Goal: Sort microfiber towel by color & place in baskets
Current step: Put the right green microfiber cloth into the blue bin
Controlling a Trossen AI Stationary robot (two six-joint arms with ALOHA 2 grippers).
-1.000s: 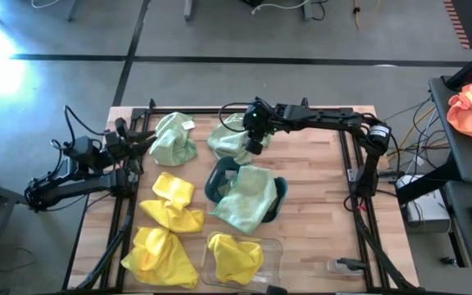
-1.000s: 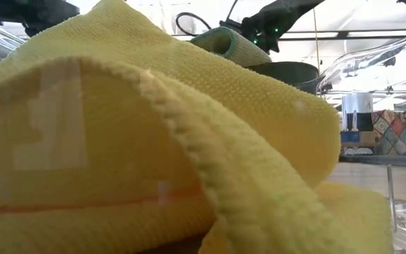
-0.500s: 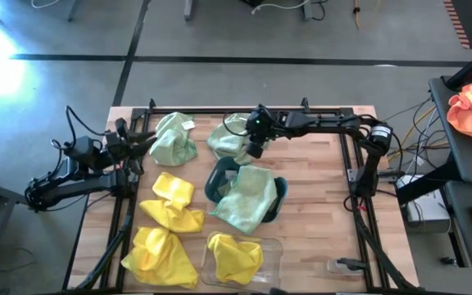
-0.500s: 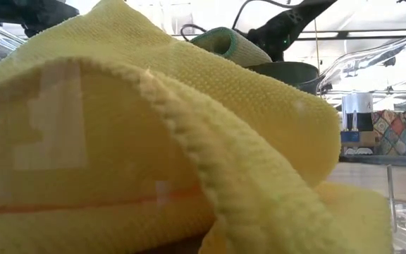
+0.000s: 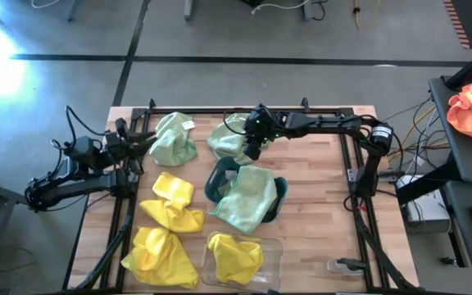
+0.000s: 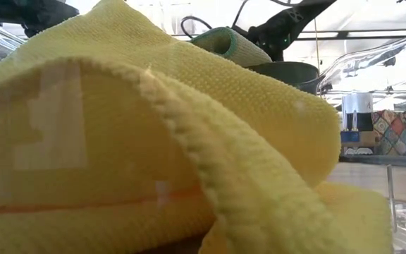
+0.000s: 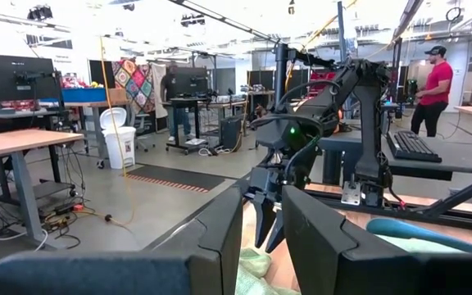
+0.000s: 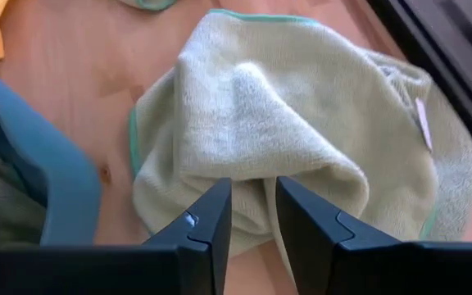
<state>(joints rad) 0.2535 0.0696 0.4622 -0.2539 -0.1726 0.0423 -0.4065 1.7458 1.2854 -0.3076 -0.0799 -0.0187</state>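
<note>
**Right gripper over a green towel at the table's far side**

A crumpled pale green towel (image 5: 229,138) lies on the wood (image 5: 318,205) near the far edge, just beyond the teal basket (image 5: 216,182), which has another green towel (image 5: 247,200) draped over it. The right gripper (image 5: 252,150) hangs right at the first towel's edge, fingers (image 8: 207,225) a little apart with a narrow gap, gripping nothing. A third green towel (image 5: 173,139) sits near the left gripper (image 5: 144,141), which waits at the left edge; it is part open and empty. Yellow towels (image 5: 170,205) lie nearer, one (image 5: 234,258) in the clear basket (image 5: 273,250).
</note>
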